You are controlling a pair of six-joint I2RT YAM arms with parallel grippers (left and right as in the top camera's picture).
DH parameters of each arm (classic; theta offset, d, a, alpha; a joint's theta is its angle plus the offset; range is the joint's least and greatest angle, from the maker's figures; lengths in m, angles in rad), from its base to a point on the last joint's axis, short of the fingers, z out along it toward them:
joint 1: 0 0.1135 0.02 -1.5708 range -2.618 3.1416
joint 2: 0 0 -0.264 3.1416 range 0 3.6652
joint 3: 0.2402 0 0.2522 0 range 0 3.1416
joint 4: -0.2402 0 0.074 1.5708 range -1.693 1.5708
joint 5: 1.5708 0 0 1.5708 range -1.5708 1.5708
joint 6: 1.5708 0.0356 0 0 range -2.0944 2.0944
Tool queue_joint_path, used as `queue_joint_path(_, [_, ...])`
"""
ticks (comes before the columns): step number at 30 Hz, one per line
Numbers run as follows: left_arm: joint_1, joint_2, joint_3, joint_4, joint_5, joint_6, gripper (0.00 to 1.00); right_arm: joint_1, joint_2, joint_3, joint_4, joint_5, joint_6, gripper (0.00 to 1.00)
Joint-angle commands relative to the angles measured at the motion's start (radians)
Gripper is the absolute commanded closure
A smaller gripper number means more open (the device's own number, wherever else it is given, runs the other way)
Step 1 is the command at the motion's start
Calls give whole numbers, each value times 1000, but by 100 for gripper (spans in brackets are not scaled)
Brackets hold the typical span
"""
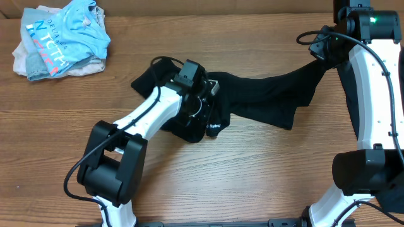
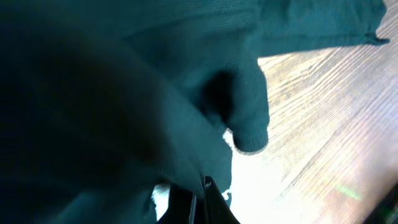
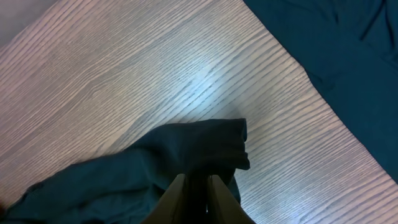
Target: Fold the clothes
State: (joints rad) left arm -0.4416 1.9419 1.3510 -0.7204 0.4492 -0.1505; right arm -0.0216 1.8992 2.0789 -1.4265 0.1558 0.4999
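Note:
A black T-shirt [image 1: 265, 94] lies stretched across the table from the middle toward the far right, with a small white logo [image 1: 214, 128] on its bunched left end. My left gripper [image 1: 209, 94] presses down into that bunched end. In the left wrist view its fingers [image 2: 200, 200] are shut on a fold of the dark fabric [image 2: 124, 93], which fills most of the frame. My right gripper [image 1: 318, 49] holds the shirt's far right corner lifted off the table. Its fingers [image 3: 196, 190] are slightly open around a rolled edge of the cloth [image 3: 199, 146].
A heap of light blue and white clothes [image 1: 62, 41] sits at the far left corner. More dark cloth [image 3: 348, 68] lies on the wood under the right arm. Bare wooden table [image 1: 252, 170] spans the front between the two arm bases.

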Motion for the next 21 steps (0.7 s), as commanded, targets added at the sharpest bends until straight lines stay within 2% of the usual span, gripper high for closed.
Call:
queue_joint_path(1, [48,-32,127,-82,15,42,96,2,-19,16,3,0,-4,86])
queue_joint_path(5, [96,-106,280,-239,-2,111,96,2,-19,16,3,0,-4,86])
queue_joint_path(10, [138,-221,407,-378,-198,86,96,2,-19,16,3,0,-3,86])
queue_joint_path(14, [193,-318,415,-417,-312,32,96,2,-18,16,3,0,-3,86])
queue_joint_path(21, [314,-469,415,-431,-331,23,96,2,-18,16,7,-1,-3,86])
